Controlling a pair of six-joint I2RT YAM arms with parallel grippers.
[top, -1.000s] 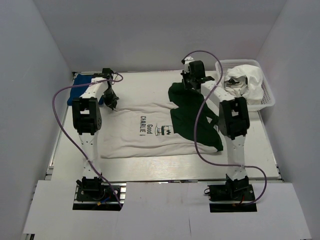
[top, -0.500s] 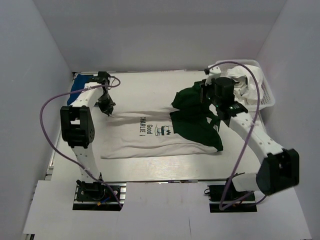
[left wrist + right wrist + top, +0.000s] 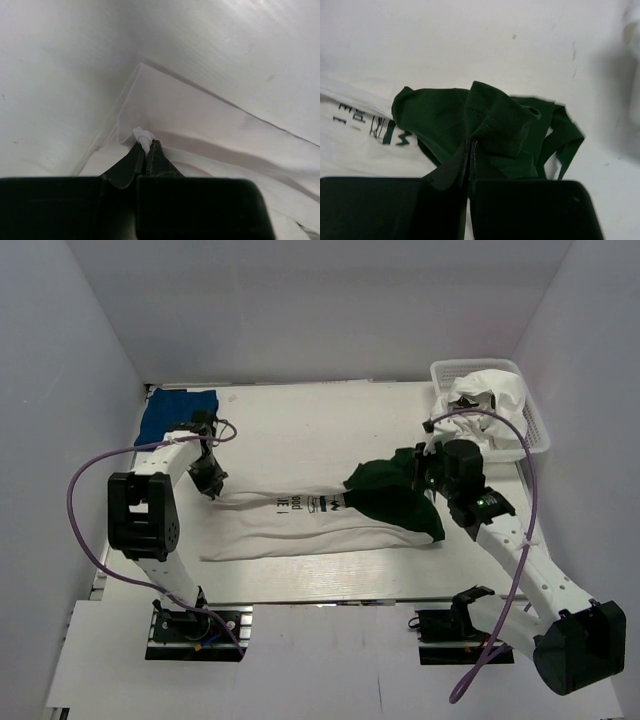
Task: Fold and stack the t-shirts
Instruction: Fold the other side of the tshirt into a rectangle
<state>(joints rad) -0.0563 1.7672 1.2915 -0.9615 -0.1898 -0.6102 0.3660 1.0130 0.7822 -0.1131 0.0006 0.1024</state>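
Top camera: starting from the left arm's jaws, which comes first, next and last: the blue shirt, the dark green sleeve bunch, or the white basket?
The left jaws pinch the white shirt.
1. blue shirt: back left corner, just behind the jaws.
2. dark green sleeve bunch: in the middle, off to the right.
3. white basket: back right corner, farthest.

Possibly "ood" on white tee (image 3: 290,532)
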